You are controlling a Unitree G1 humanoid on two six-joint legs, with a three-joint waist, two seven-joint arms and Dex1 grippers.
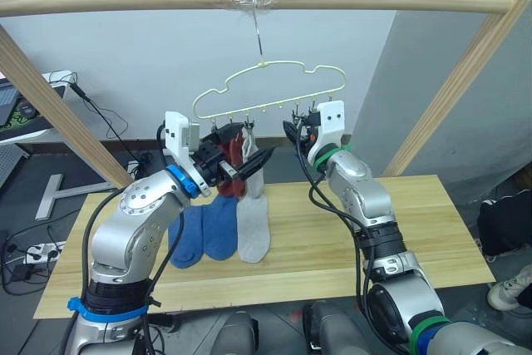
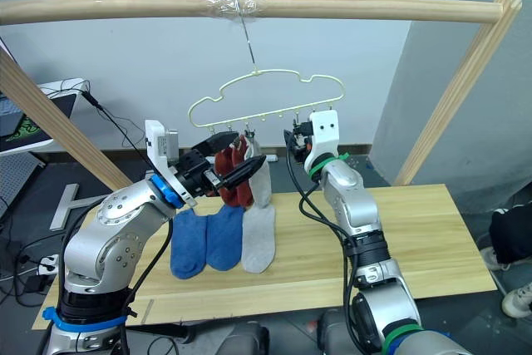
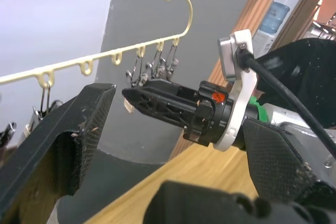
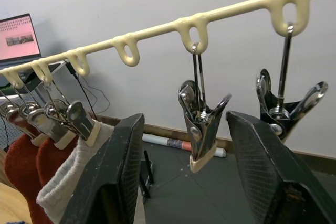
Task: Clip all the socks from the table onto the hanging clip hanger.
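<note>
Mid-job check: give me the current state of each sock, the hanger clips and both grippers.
Rust red socks: two, clipped, hanging.
Hung grey sock: clipped beside them.
Blue socks: two, flat on the table.
Grey sock on table: flat, unclipped.
Empty clips: hanging free on the clip hanger.
Left gripper: open, empty.
Right gripper: open around one empty clip.

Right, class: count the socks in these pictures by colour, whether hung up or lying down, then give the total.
Blue socks: 2, both on the table
Rust red socks: 2, both on the clip hanger
Light grey socks: 2, one clipped up, one on the table
Total: 6
</note>
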